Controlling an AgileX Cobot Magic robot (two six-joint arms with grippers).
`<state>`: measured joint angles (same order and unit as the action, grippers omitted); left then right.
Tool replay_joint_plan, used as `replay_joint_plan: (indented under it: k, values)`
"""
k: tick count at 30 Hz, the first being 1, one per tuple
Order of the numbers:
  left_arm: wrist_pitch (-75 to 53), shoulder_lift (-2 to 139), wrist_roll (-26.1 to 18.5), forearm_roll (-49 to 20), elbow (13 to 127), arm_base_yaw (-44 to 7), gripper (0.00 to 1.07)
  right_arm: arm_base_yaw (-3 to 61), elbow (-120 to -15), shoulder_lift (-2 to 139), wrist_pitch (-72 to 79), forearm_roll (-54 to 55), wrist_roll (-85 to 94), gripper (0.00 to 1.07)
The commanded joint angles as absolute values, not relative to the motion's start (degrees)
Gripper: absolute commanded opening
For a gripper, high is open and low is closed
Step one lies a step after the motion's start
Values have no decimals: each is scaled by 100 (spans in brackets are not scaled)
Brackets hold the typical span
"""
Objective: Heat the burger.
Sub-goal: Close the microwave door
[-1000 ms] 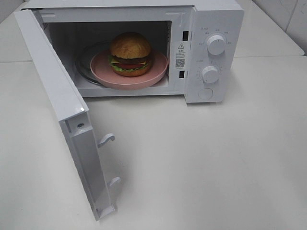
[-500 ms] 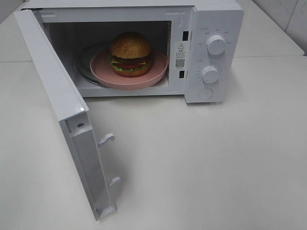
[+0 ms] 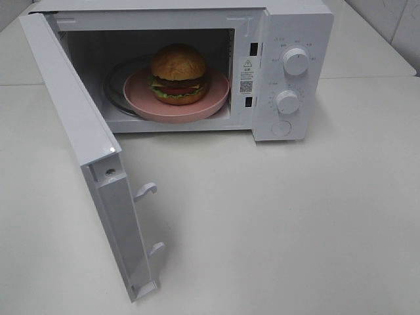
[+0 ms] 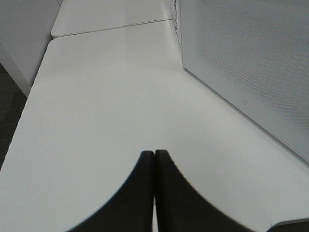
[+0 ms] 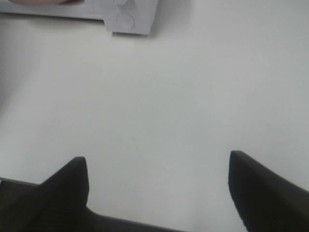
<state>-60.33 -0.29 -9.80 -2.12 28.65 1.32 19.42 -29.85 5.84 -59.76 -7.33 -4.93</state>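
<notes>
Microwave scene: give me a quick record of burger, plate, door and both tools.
burger: on the plate, inside the microwave
plate: pink, carrying the burger
door: wide open
left tool: shut, empty, above the table near the door
right tool: open, empty, above the table before the microwave

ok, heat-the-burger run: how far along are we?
Done: the burger sits on the pink plate inside the microwave. In hand: nothing; left fingers shut, right fingers open, both empty above the table. Left: shut the door, which stands wide open, then set the knobs.
</notes>
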Motion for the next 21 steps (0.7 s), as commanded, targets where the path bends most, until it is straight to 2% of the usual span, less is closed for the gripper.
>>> replay_joint_plan:
  k: [1, 5, 9, 18, 21]
  values:
    - [-5964, -160, -968, -252, 2853, 138, 0, 1914, -2916, 384, -5833, -590, -258, 75]
    - [-5964, -160, -968, -252, 2853, 138, 0, 1914, -2893, -183, -5781, -138, 246, 75]
    - [-5964, -143, -968, -258, 2853, 138, 0, 1919, -2893, -178, -5781, 103, 556, 73]
    - [-5964, -143, -968, -321, 2853, 138, 0, 1919, -2893, -178, -5770, 155, 630, 73]
    - [-5821, -143, -968, -584, 2945, 138, 0, 1919, -2893, -178, -5770, 155, 613, 73]
